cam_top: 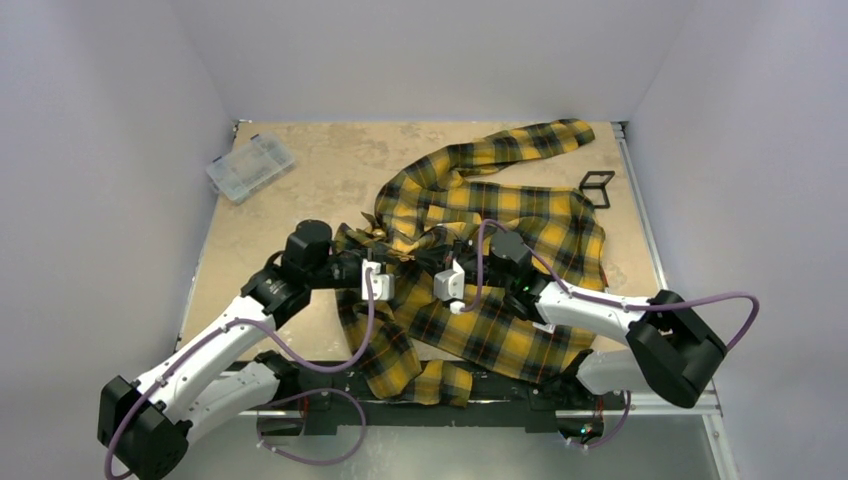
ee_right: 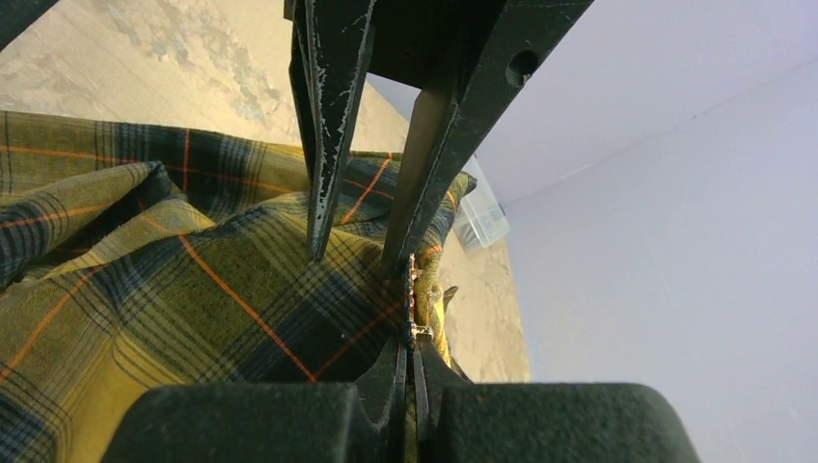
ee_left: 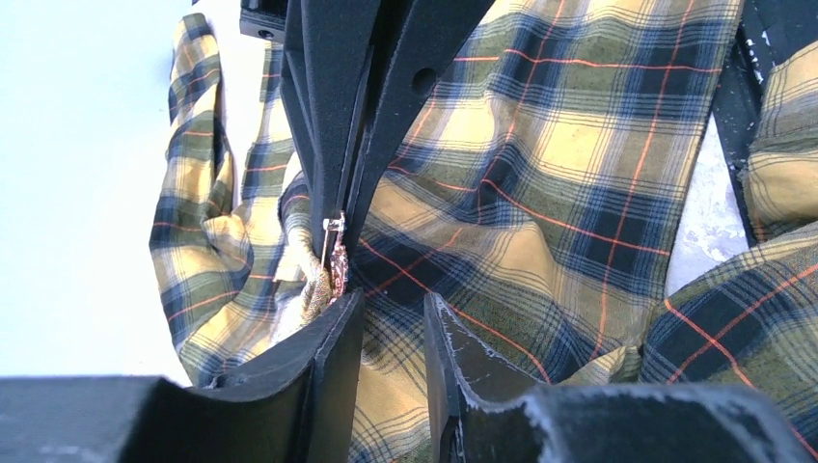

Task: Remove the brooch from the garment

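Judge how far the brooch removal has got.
Done: both grippers are at the brooch. In hand: the right gripper is shut on it; the left gripper is open, fingertips against the garment. To do: pulling it free; it sits against the plaid.

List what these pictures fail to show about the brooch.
- Left wrist: only a glinting sliver of the brooch shows. The right gripper covers the rest.
- Top external: the brooch is too small to see and is buried where the arms meet on the garment.
- Right wrist: whether its pin pierces the cloth. The left gripper and folds block that.
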